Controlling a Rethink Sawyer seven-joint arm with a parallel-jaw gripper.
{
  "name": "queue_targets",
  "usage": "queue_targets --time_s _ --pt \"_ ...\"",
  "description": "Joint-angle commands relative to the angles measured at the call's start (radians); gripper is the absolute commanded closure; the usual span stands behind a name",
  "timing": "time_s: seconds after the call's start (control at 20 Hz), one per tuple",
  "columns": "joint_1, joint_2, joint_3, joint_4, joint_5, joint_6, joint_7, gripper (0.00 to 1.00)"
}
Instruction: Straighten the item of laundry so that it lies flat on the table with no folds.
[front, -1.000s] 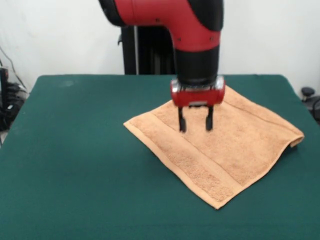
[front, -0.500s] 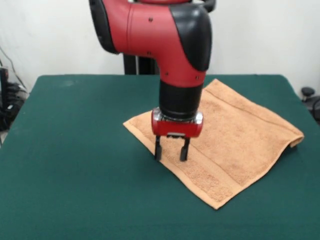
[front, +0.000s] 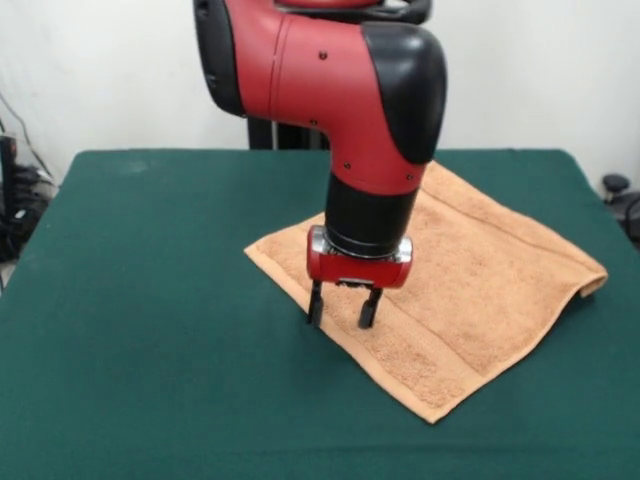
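The towel (front: 470, 280) lies right of the table's centre in the front view, set like a diamond: one corner points to 6 o'clock near the table's near edge, one to 9 o'clock just left of the arm. Its 3 o'clock corner is folded under, leaving a raised lip. Against half a second ago the cloth looks barely shifted; its 9 o'clock corner sits about where it was, and the fold on the right is unchanged.

The gripper (front: 342, 308) has moved down and left and tilted slightly. A second ago it was up over the towel's middle. Its two dark fingers (front: 316, 305) stand apart, straddling the towel's left hem at about 8 o'clock, tips down at the cloth, holding nothing that I can see.

The table (front: 150, 330) shows broad bare green from 7 to 11 o'clock, with far less room on the right.
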Motion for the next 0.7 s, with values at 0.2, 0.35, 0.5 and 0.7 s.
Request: queue_targets --time_s 0.2,0.35,0.5,0.7 --pt "0.075 0.313 -0.176 -0.171 -0.008 -0.331 0.324 0.0" --pt "0.155 0.375 -0.325 -0.188 0.037 -0.426 0.409 0.0" --pt "0.23 0.445 -0.474 -0.191 0.112 -0.501 0.449 0.0" --pt "0.285 0.498 -0.589 -0.178 0.195 -0.538 0.43 0.0"
